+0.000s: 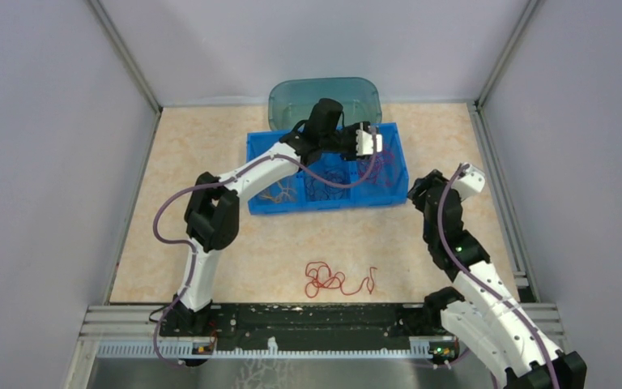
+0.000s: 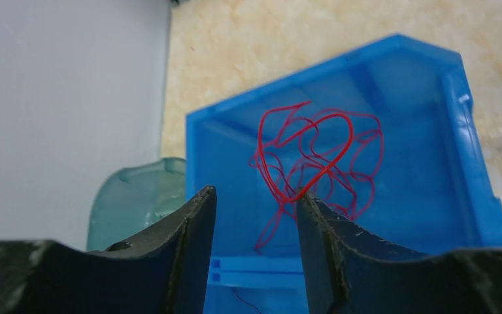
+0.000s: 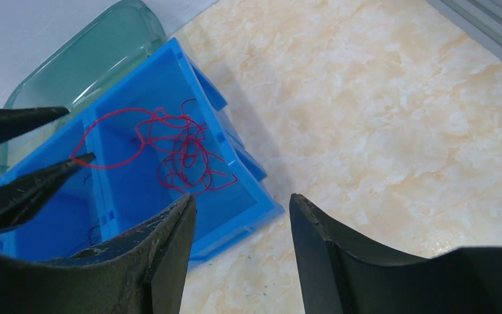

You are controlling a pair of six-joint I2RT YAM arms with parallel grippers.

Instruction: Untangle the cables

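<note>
A red cable clump (image 2: 320, 157) sits in the right compartment of the blue bin (image 2: 457, 170); it also shows in the right wrist view (image 3: 176, 147). My left gripper (image 2: 255, 193) is open just above that compartment (image 1: 371, 144), and one red loop rests against its right fingertip (image 2: 302, 196). A second red cable (image 1: 336, 279) lies loose on the table in front. Yellow-orange strands (image 1: 279, 193) lie in the bin's left compartment and dark strands (image 1: 332, 174) in the middle one. My right gripper (image 3: 242, 199) is open and empty, beside the bin's right end (image 1: 415, 188).
A translucent green tub (image 1: 324, 96) stands behind the blue bin (image 1: 324, 203) against the back wall. Grey walls close in the left, right and back. A metal rail (image 1: 316, 316) runs along the near edge.
</note>
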